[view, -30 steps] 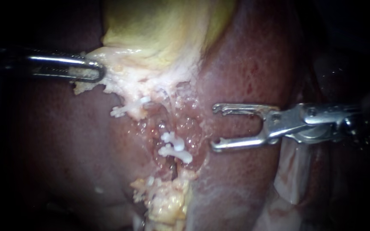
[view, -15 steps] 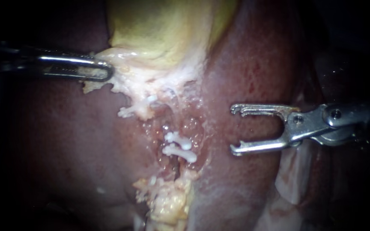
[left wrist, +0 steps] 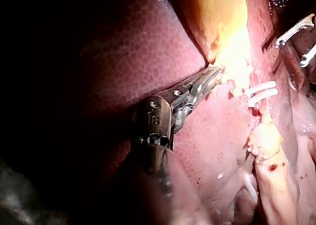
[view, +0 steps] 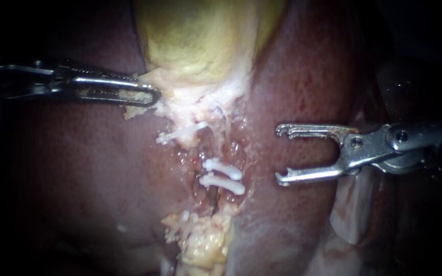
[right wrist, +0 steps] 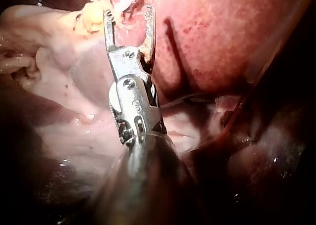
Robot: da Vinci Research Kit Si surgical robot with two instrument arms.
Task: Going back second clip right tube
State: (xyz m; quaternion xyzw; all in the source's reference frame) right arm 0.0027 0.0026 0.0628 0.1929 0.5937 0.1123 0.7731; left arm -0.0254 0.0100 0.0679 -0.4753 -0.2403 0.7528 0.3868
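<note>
Two white clips [view: 222, 169] [view: 223, 184] lie one above the other across the right tube in the raw groove below the gallbladder [view: 200, 46]. A third white clip [view: 180, 134] sits up and to the left of them. My right instrument [view: 280, 154] stands open and empty over the liver, well to the right of the clips, as the right wrist view [right wrist: 128, 11] also shows. My left instrument [view: 152, 97] is shut on pale tissue at the gallbladder's lower edge, also visible in the left wrist view [left wrist: 213, 75], where both clips [left wrist: 261, 92] show beyond its jaws.
Dark red liver [view: 78, 163] surrounds the groove on both sides. A lump of yellow fat [view: 200, 240] lies below the clips. Pale membrane [view: 349, 204] hangs under the right instrument's shaft.
My right instrument drew back to the right, away from the clips, then held still. My left instrument moved right with the gallbladder's edge, and the clips now show more fully.
</note>
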